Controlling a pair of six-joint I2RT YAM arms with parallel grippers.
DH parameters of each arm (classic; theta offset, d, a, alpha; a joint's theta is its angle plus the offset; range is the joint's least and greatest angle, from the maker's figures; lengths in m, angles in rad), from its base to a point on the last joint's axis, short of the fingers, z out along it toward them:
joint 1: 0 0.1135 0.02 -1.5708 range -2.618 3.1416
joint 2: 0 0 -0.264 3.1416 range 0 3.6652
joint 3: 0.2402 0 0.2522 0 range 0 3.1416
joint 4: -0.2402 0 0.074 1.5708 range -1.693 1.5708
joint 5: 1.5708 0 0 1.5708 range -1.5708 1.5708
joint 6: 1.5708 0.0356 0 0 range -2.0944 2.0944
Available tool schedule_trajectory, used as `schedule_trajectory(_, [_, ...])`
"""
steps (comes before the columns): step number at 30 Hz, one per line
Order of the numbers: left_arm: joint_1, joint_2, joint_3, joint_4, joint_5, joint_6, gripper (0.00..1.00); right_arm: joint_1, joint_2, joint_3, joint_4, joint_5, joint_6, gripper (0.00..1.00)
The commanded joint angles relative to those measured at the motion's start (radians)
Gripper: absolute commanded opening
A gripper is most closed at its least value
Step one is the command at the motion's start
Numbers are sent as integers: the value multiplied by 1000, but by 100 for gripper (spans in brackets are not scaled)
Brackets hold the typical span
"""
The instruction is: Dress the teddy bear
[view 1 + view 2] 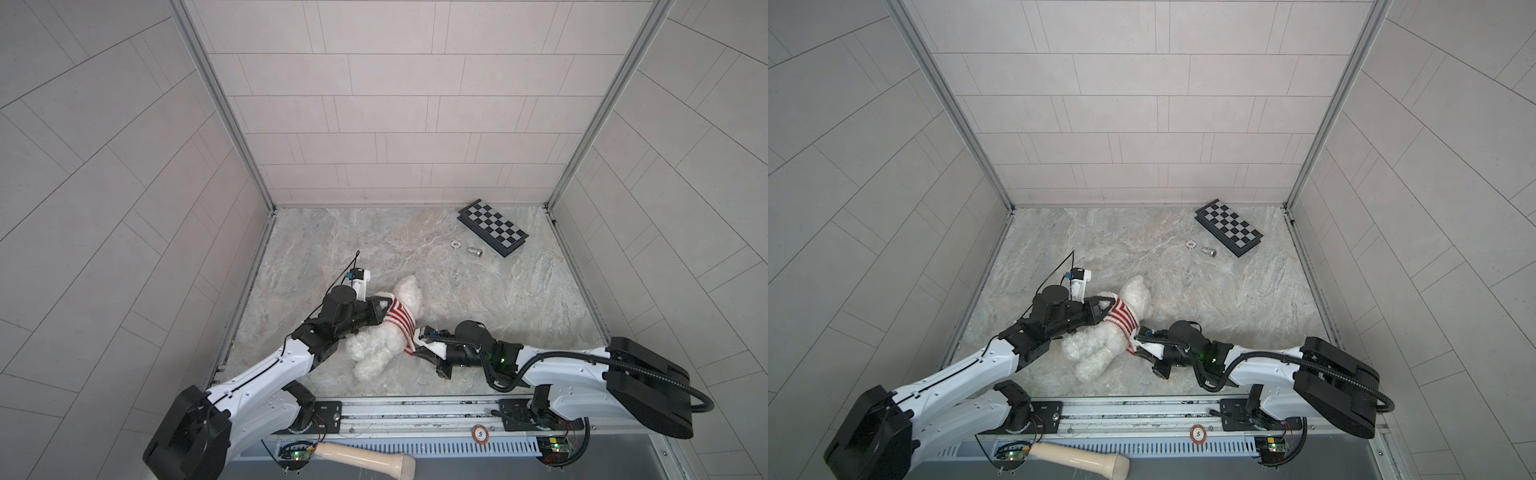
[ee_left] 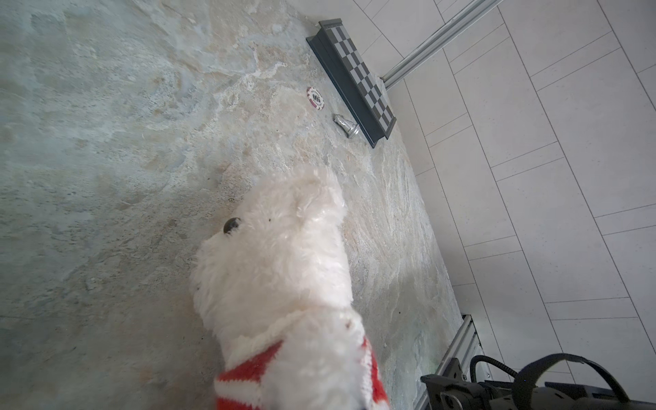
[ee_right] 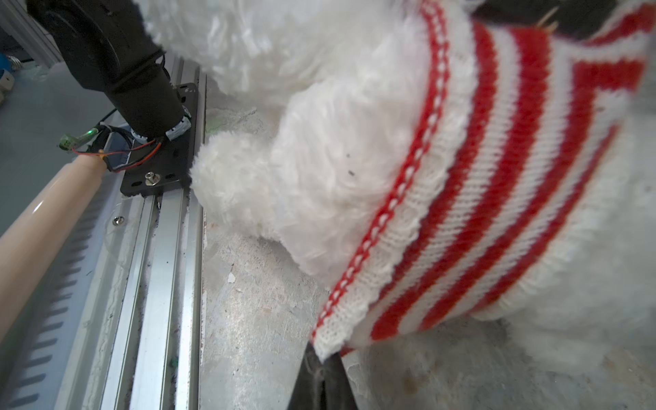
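Note:
The fluffy white teddy bear (image 1: 376, 353) (image 1: 1092, 353) lies on its side on the stone floor, head (image 2: 280, 255) pointing towards the back wall. A red-and-white striped knit garment (image 1: 400, 318) (image 1: 1122, 318) (image 3: 497, 177) wraps its chest and shoulders. My left gripper (image 1: 383, 311) (image 1: 1104, 312) presses into the garment's upper edge by the bear's arm. Fur hides its jaws in the left wrist view, and it looks shut on the knit. My right gripper (image 1: 412, 352) (image 3: 322, 356) is shut on the garment's lower hem corner, pinching the white edge.
A folded chessboard (image 1: 493, 227) lies at the back right, with a poker chip (image 1: 456, 244) and a silver chess piece (image 1: 473, 251) beside it. The metal rail (image 1: 415, 409) runs along the front edge. A cream cylinder (image 1: 365, 459) lies below the rail.

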Motion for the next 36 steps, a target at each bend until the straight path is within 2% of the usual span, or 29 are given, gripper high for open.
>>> schedule_trajectory(1, [5,-46,18,53,-11,25,0,8,-42,11,70,30,39,5])
schedule_trajectory(3, [3,-62,44,18,22,69,0,8,-101,28,11,69,41,12])
schedule_trajectory(5, [3,-74,92,-51,70,137,0,8,-180,70,-126,126,18,19])
schedule_trajectory(8, [-12,-100,160,-207,67,251,0,8,-294,132,-301,189,-31,28])
schedule_trajectory(11, [-14,-122,187,-291,52,308,0,8,-335,183,-386,234,-88,35])
schedule_trajectory(16, [-36,-138,198,-317,34,316,0,8,-224,292,-405,257,-180,34])
schedule_trajectory(20, [-54,-156,203,-335,11,320,0,8,-131,366,-380,220,-224,31])
schedule_trajectory(29, [-57,-143,231,-366,11,319,0,10,-83,392,-353,80,-223,32])
schedule_trajectory(36, [-61,-135,235,-359,11,312,0,11,-27,400,-347,81,-234,33])
